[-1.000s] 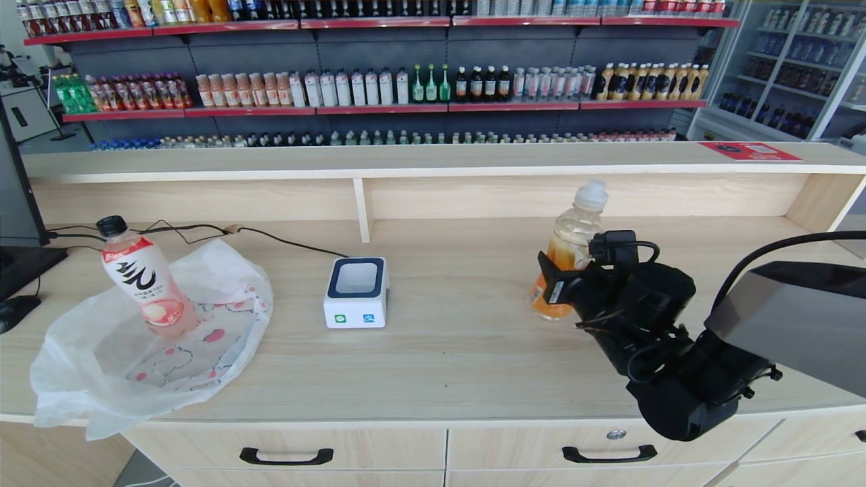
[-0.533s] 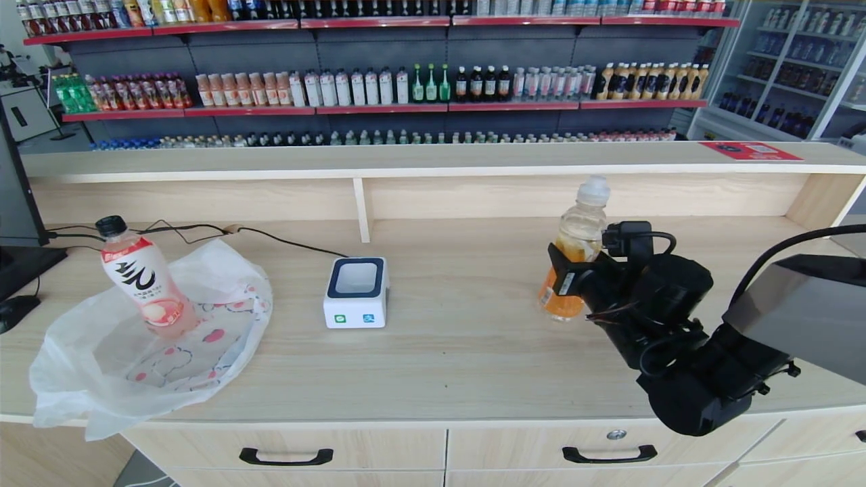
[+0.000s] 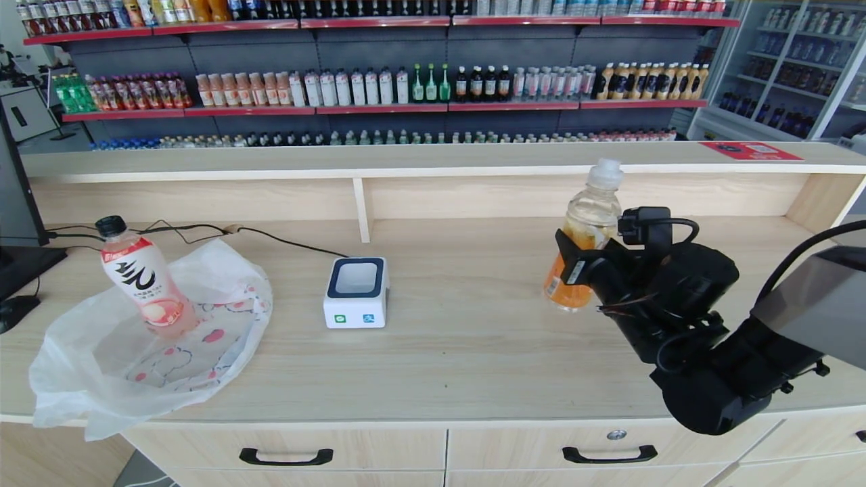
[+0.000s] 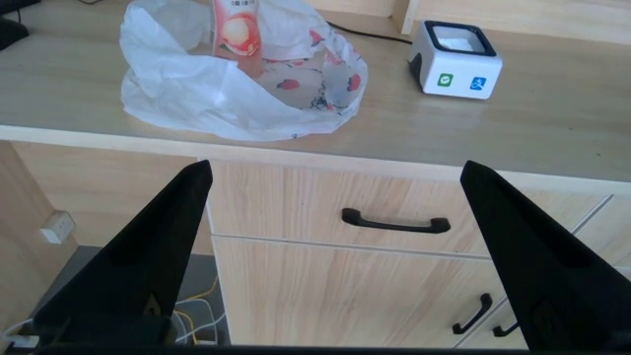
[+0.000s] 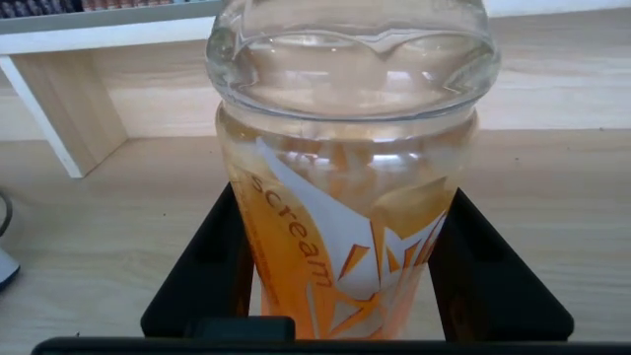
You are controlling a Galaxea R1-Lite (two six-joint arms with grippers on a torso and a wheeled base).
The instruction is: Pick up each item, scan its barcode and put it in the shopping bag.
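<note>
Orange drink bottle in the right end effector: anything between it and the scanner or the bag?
Nothing visible blocks it. Only bare counter lies between the orange drink bottle, gripped by the right end effector, and the scanner. Beyond that, a pink bottle stands in the shopping bag.

counter (image 3: 473, 365): light wood top, you see it run the full width; drawers with black handles (image 3: 286, 456) below the front edge.
back ledge (image 3: 433, 159): raised shelf along the far side, an upright divider (image 3: 363, 210) under it.
shopping bag (image 3: 101, 365): white plastic with a pink print, lying slumped and open at your left end, one fold hanging over the front edge.
pink bottle (image 3: 145, 281): stands tilted on the bag's plastic, black cap up.
scanner (image 3: 356, 292): small white box, dark window up, near the middle, apart from the bag.
cable (image 3: 284, 240): black, runs from the scanner's back leftward along the top.
mouse (image 3: 15, 311): dark, at the far left edge.
red sheet (image 3: 749, 151): flat on the ledge, right end.
</note>
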